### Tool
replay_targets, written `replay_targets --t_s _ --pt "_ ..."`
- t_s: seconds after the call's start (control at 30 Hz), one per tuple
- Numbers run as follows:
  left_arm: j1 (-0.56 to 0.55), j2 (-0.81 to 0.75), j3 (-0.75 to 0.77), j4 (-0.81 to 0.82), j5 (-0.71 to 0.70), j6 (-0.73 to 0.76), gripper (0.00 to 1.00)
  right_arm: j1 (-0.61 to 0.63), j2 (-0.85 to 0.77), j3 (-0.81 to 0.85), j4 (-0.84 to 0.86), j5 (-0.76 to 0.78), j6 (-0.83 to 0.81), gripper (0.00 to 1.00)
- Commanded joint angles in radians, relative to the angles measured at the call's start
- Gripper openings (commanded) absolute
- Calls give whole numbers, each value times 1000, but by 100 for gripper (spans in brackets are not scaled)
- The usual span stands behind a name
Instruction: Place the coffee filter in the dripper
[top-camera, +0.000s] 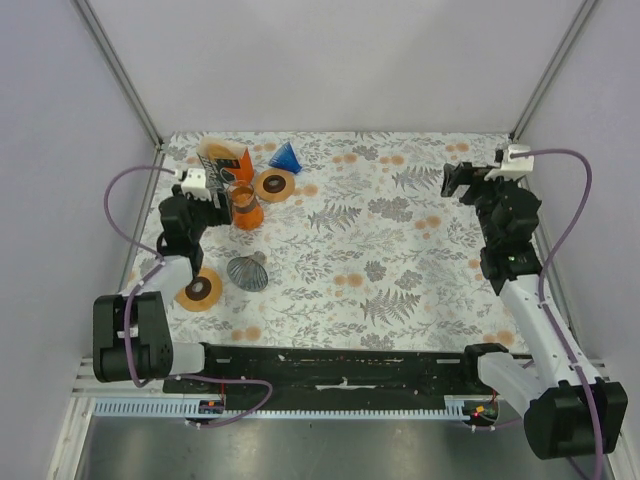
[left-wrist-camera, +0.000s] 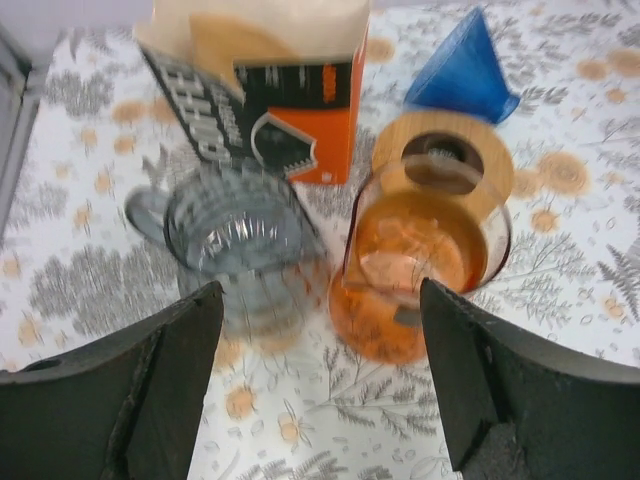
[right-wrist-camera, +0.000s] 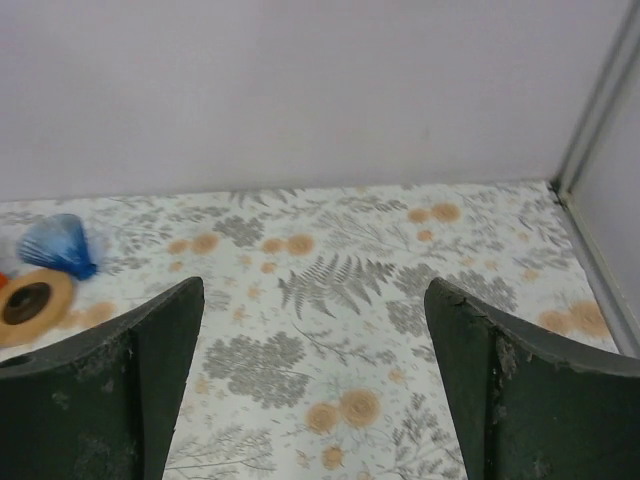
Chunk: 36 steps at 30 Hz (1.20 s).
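My left gripper (left-wrist-camera: 320, 300) hung wide open and empty, with a blurred grey mug (left-wrist-camera: 235, 240) and an orange dripper (left-wrist-camera: 420, 265) side by side just ahead. The coffee filters (left-wrist-camera: 260, 25) stood in their box (left-wrist-camera: 310, 110) behind the mug and the dripper. My right gripper (right-wrist-camera: 315, 295) gaped empty, well apart from them.

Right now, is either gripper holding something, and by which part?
Nothing is held: the left gripper and the right gripper are both open and empty.
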Motion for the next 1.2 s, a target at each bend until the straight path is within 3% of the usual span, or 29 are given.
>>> replay_targets --t_s 0.0,0.1,0.33,0.47,0.53,0.67,0.97,1.03,1.17 --pt "23 -32 300 -546 160 175 85 0 22 227 -290 -228 52 98" --pt "23 24 512 -818 178 186 85 4 30 295 -385 -296 54 98" --pt "23 288 993 -1213 145 160 85 7 13 311 -424 -362 0 98" --pt "17 443 1193 -1392 312 197 84 7 22 314 -448 -374 -43 98" --pt "-6 488 1241 -1436 342 242 83 8 30 312 -451 -376 -49 98" --pt "-37 574 1351 -1545 242 358 81 9 49 328 -467 -389 -54 98" --pt "-90 696 1407 -1539 102 462 70 8 81 349 -487 -405 -51 98" --pt "-103 706 1396 -1532 118 459 64 8 78 352 -491 -405 -52 98" --pt "-127 695 1361 -1533 170 447 42 11 64 348 -496 -402 -58 98"
